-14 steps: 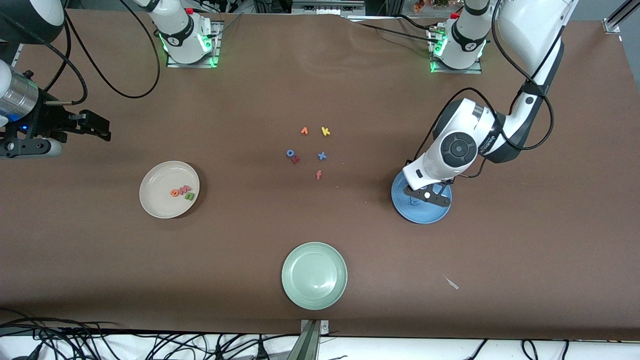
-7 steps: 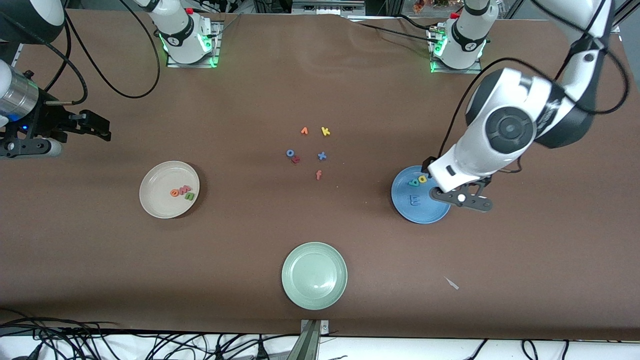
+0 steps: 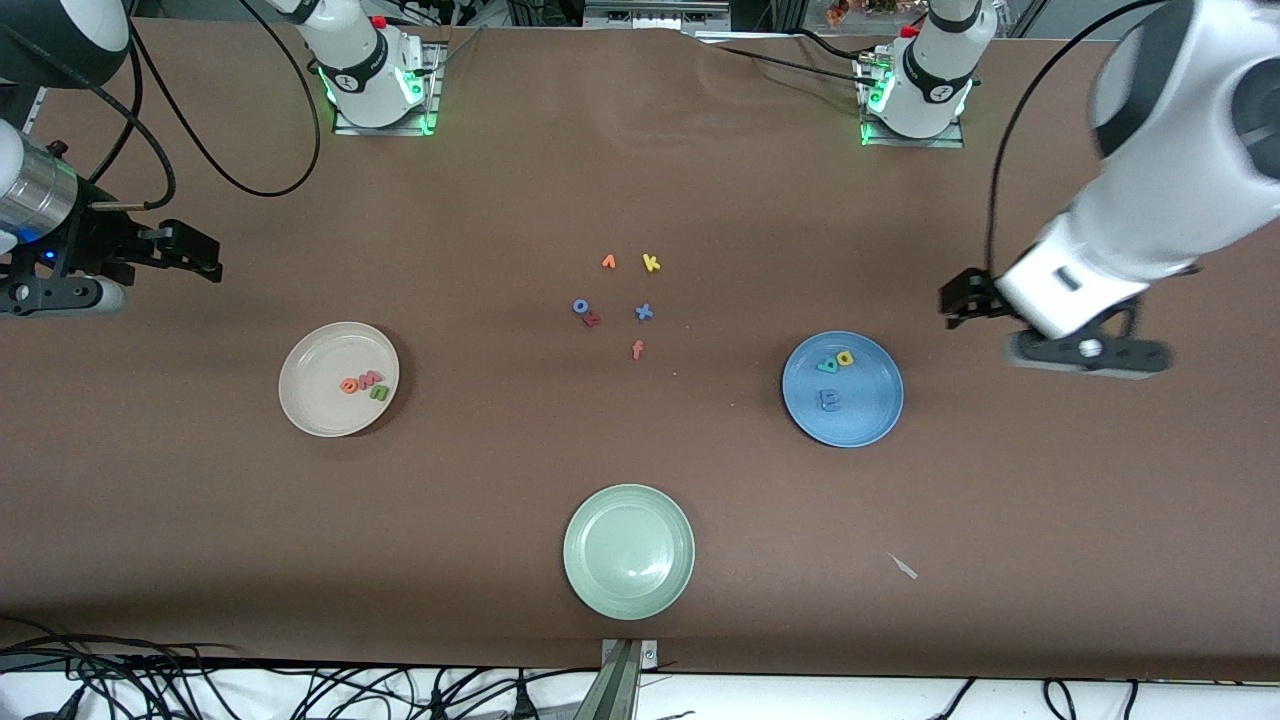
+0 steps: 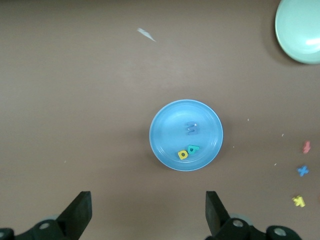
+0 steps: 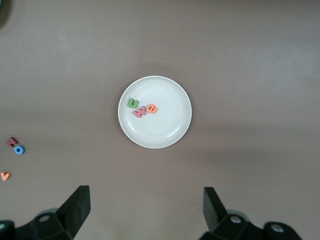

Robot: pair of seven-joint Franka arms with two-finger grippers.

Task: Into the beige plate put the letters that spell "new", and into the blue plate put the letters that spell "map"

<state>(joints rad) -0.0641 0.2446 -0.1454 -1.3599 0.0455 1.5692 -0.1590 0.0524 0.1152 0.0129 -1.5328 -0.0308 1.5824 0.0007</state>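
The blue plate (image 3: pixel 870 420) holds the periwinkle "m" (image 3: pixel 829 400), yellow "a" (image 3: pixel 845 358) and teal "p" (image 3: pixel 827 365). In the left wrist view the same plate (image 4: pixel 167 125) shows "m" (image 4: pixel 191 128), "a" (image 4: pixel 183 154) and "p" (image 4: pixel 193 149). My left gripper (image 3: pixel 985 300) (image 4: pixel 148 215) hangs open and empty, high over bare table beside that plate, toward the left arm's end. The beige plate (image 3: pixel 320 410) (image 5: pixel 170 130) holds orange "e" (image 3: pixel 350 385), red-pink "w" (image 3: pixel 368 379) and green "n" (image 3: pixel 379 393). My right gripper (image 3: pixel 195 252) (image 5: pixel 146 212) waits open and empty, high at the right arm's end.
A pale green plate (image 3: pixel 628 550) sits near the front edge. Loose letters lie mid-table: yellow "k" (image 3: pixel 651 263), an orange letter (image 3: pixel 608 262), blue "o" (image 3: pixel 580 306), blue "x" (image 3: pixel 644 312), pink-red "f" (image 3: pixel 637 349). A white scrap (image 3: pixel 904 567) lies nearer the front camera than the blue plate.
My left gripper opened over the blue plate, left the "m" there, then rose and swung away toward the left arm's end. The right arm has not moved.
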